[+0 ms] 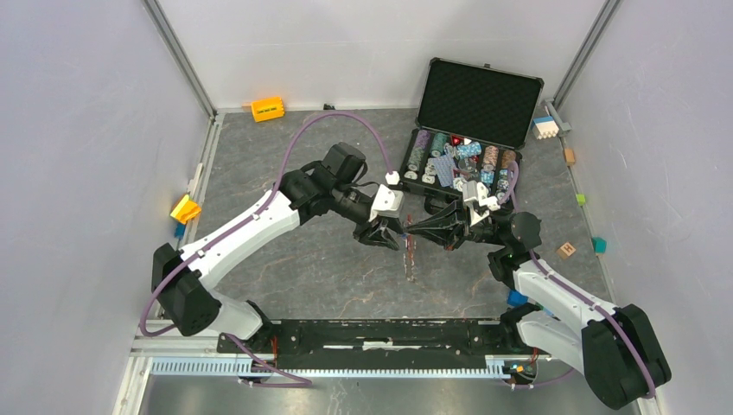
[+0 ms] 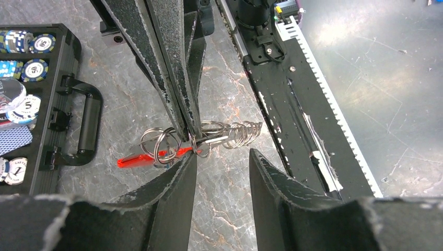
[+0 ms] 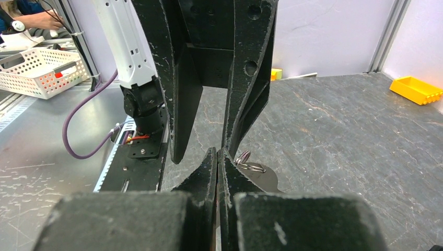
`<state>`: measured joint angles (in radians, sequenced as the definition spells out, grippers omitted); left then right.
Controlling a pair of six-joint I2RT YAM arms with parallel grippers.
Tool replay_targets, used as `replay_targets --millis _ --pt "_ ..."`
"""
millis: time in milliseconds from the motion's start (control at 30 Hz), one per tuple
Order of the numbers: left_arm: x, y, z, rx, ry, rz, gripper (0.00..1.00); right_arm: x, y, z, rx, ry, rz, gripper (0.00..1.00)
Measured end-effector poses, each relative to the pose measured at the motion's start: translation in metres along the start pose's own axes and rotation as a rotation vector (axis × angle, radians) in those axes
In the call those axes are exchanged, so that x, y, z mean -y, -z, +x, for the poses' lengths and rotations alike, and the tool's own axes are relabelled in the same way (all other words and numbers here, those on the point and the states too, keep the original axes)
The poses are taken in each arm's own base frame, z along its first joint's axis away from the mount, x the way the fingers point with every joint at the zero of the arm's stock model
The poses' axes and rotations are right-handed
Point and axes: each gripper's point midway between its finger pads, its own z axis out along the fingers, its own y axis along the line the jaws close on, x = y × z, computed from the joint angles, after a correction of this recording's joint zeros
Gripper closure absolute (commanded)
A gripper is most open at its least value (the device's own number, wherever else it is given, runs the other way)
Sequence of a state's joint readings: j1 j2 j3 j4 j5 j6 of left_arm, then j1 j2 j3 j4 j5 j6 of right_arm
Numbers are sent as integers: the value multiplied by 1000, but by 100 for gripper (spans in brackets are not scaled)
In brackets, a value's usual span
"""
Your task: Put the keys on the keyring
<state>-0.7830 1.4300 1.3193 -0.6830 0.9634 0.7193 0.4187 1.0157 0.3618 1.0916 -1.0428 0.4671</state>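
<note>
The keyring hangs between my two grippers above the table, its red fob pointing to the back. In the left wrist view its silver rings, a coil of rings and the red fob show. My right gripper is shut on the ring cluster, as the right wrist view shows. Beside its tip are rings and a flat silver key. My left gripper is open and empty, one fingertip right at the rings. It also shows in the top view.
An open black case of poker chips stands behind the grippers, and its handle shows in the left wrist view. An orange block, a yellow block and small blocks lie around the edges. A black rail runs along the near edge.
</note>
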Motion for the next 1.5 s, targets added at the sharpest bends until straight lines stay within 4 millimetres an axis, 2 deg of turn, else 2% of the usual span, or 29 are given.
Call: replay_targets --millis 333,600,900,1067,1300,1400,1500 --pt "-9 -5 -4 25 26 -11 52 0 0 0 -1 -1 1 100" --pt "-14 -6 -9 44 13 -24 69 0 0 0 -1 -1 1 100" --pt "-14 -7 -7 43 12 -27 79 -2 0 2 -7 -4 -11 100" --pt "-16 -7 -3 31 16 -40 98 -2 1 4 -11 -10 -10 100" --pt "-22 -5 2 -38 30 -111 98 5 3 7 -18 -1 24 100" --pt "-23 -3 3 -102 39 -154 98 9 3 11 -29 13 37 95" --pt "-25 1 1 -169 40 -197 98 9 3 10 -29 34 38 84"
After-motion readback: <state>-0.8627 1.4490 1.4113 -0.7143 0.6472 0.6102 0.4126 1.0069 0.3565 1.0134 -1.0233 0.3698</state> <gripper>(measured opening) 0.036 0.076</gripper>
